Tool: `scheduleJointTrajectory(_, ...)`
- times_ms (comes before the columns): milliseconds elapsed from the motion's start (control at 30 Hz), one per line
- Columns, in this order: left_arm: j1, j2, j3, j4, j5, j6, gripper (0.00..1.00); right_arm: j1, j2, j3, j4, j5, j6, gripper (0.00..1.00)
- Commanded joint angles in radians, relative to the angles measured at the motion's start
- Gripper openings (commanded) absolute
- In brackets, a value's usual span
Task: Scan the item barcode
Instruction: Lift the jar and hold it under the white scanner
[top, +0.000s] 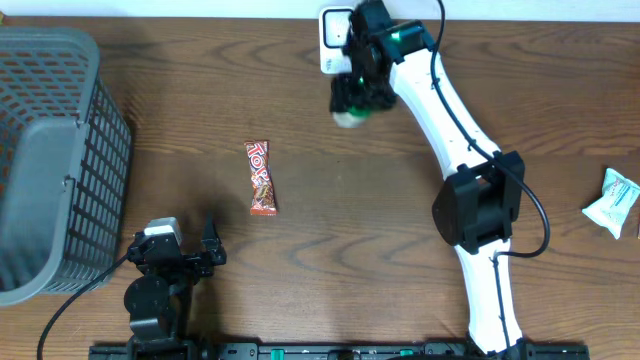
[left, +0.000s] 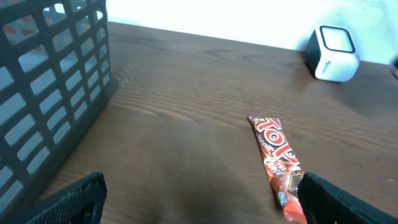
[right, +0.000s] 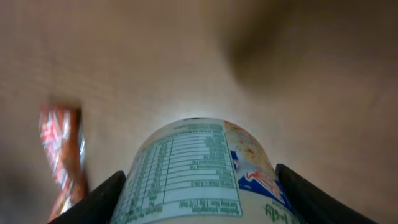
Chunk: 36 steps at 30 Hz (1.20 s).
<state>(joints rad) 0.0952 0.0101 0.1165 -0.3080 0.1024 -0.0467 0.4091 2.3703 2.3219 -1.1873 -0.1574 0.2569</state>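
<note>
The right gripper (top: 356, 98) is holding the tub (top: 352, 114) up at the far edge of the table (top: 380, 210), and it is hanging just beside the white barcode scanner (top: 334, 40). From the right wrist view the jaws are sitting partway apart, one pressing on each flank of the tub (right: 199, 168), so this claw is clamping on the item and not standing empty.

The tub is looking like a light, thin-walled, rounded plastic container. It is probably stiff enough to hold its shape but likely to dent if squeezed hard, and its glossy printed skin is likely to be slippery. The sensible hold is the one it has now, across the sides, leaving the printed faces clear for the scanner.

It is showing a pale body, a green-bordered nutrition table facing the wrist camera, and a red and blue picture panel off to one side. No barcode is showing in any view, so which face carries it cannot be told.

Over on the near side, the left gripper (top: 185, 245) is holding still above the table with its jaws spread wide and nothing between them. A red candy bar (top: 262, 178) is lying flat on the wood just ahead of it, and a grey basket (top: 50, 150) is standing at the left edge. A white packet (top: 612, 202) is lying well apart on the right
</note>
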Motion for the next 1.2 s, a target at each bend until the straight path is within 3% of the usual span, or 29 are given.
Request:
scheduleJointTrajectory(0,-0.003,-0.006,-0.015,-0.024,0.002,0.016,0.98,0.024,-0.004,0.014,0.111,0.178,-0.046,0.51)
scheduleJointTrajectory(200,-0.003,-0.006,-0.015,-0.024,0.002,0.016,0.98,0.032,-0.002,-0.02,0.389,0.317,-0.045,0.51)
scheduleJointTrajectory(367,-0.003,-0.005,-0.015,-0.025,0.002,0.017,0.98,0.03,0.043,-0.058,0.631,0.418,-0.055,0.6)
scheduleJointTrajectory(633,-0.003,-0.005,-0.015,-0.025,0.002,0.016,0.98,0.041,0.164,-0.06,1.02,0.424,-0.269,0.58)
scheduleJointTrajectory(967,-0.003,-0.005,-0.015,-0.025,0.002,0.016,0.98,0.056,0.205,-0.06,1.181,0.519,-0.293,0.55)
scheduleJointTrajectory(1167,-0.003,-0.005,-0.015,-0.025,0.002,0.016,0.98,0.056,0.203,-0.058,1.201,0.527,-0.312,0.64)
